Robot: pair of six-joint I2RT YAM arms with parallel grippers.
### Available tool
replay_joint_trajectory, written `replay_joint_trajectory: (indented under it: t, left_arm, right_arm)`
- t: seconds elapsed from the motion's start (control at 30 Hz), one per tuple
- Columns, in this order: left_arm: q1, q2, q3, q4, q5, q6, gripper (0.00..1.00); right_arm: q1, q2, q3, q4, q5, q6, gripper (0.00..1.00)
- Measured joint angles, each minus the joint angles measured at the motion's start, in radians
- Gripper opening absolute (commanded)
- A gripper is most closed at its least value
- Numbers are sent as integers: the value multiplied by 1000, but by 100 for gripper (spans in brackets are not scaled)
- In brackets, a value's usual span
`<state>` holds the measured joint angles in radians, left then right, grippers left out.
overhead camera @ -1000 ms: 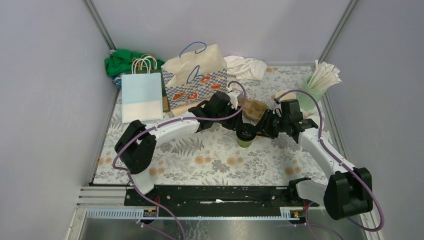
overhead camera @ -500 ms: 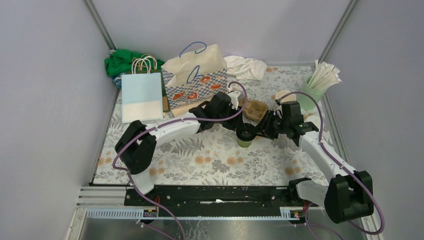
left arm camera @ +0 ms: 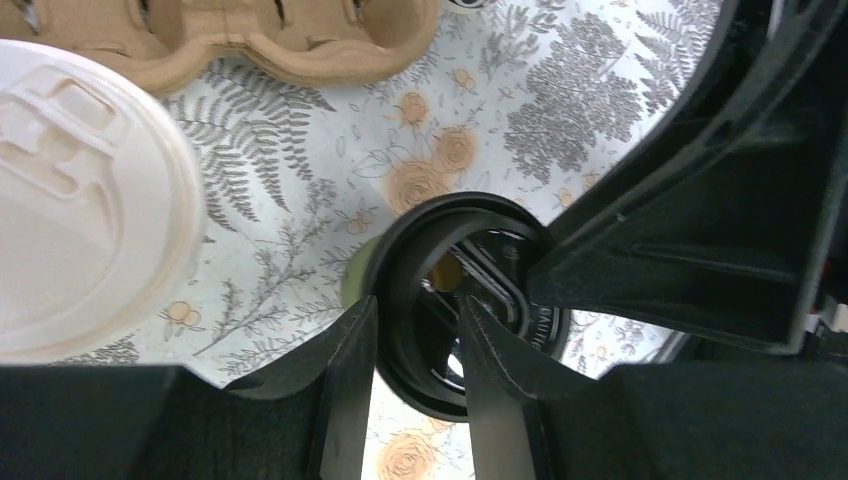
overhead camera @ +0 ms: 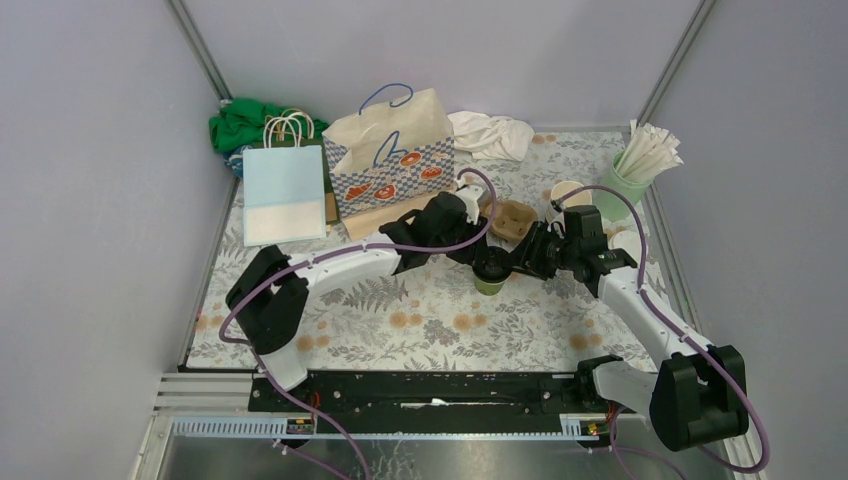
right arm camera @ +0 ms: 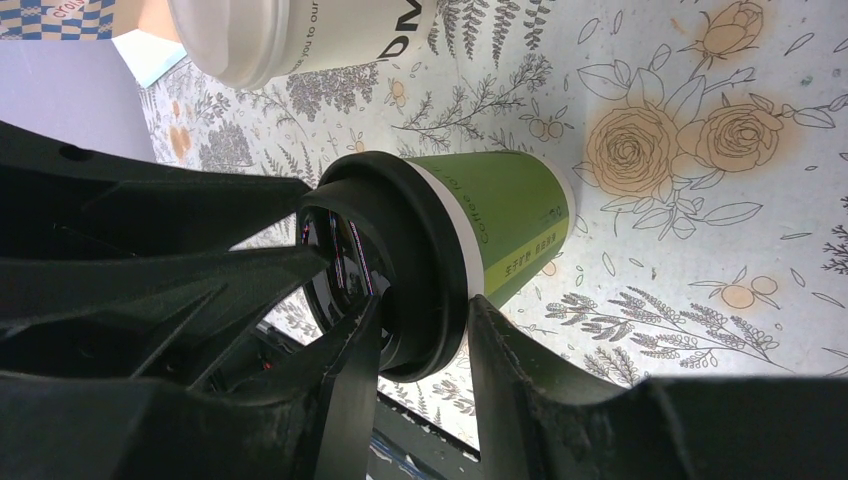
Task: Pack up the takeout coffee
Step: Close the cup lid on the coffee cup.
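- Green cup (overhead camera: 489, 285) stands upright on the floral table covering (overhead camera: 420, 320), mid-table and just in front of the cardboard carrier (overhead camera: 508, 220). A black lid (right arm camera: 425, 235) sits on its mouth; whether it is pressed fully home cannot be confirmed
- Left gripper (left arm camera: 418, 308): jaws partly parted, straddling the near rim of the black lid from above, one finger outside the rim and one over the top. Whether it actually bears on the lid cannot be told
- Right gripper (right arm camera: 425, 302): jaws partly parted, with the lid's edge filling the gap between them. Judged to be clamped on the black lid from the opposite side
- White-lidded cup (left arm camera: 90, 190) stands on the table near the green cup, not touching it. An open cup (overhead camera: 567, 192) with no lid stands further back on the right
- Progress, as judged: early, at the lidding stage. The carrier wells in view hold nothing, and no cup is seen in the patterned paper bag (overhead camera: 390, 155). Left to do: finish this lid, lid the open cup, load the carrier, bag it
- Change against the earliest view: green cup and carrier are in the same spots. The left arm has swung its elbow slightly outward. The right wrist has edged over, so the open cup behind it shows more fully. Both grippers remain at the lid
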<state>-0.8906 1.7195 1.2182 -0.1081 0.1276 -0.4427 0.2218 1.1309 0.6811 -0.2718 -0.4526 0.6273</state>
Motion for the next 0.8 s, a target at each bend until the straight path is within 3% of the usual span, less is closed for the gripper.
replay_joint_trajectory:
  t: [0.33,0.53,0.8]
  left_arm:
    - [-32,-16,0,-18,-10,3,62]
    - [-37,-25,32,-65,10,40,98]
    - [-21,-42,38,-87,63,162,99]
  right_arm:
    - [1,2,-2,6,-6,0,38]
    - [1,5,3,0,-6,-1,38]
    - [1,21,23,-22,-6,-5,37]
